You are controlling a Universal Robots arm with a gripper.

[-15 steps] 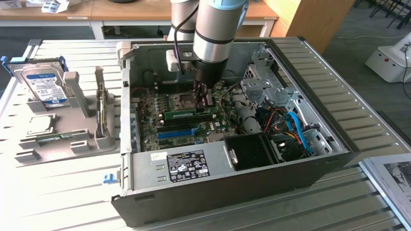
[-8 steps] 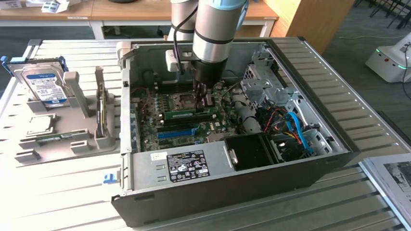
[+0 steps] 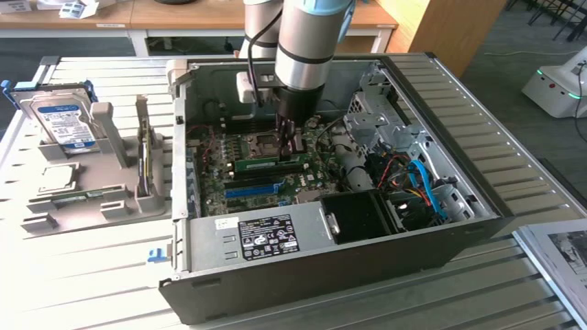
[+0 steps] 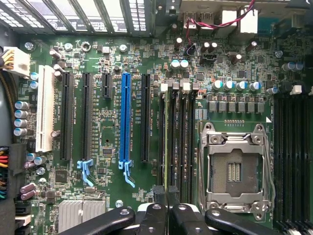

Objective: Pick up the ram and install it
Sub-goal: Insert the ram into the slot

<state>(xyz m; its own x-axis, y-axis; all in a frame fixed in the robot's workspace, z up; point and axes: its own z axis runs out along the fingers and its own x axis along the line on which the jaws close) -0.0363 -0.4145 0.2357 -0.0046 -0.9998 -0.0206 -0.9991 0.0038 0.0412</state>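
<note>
My jaws are closed on the ram (image 3: 257, 163), which stands upright beside the processor socket (image 4: 234, 169), mid motherboard (image 4: 100, 127); seating step, I judge; it calls for straight, even pressing.

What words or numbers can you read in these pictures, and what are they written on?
None can be read for sure.
power supply label: white print on black, too small to read.
hard drive label: blue and white, too blurred to read.
white lettering on the motherboard beside the blue slot: too small to read.
printed sheet at the exterior view's right: too blurred to read.
</note>
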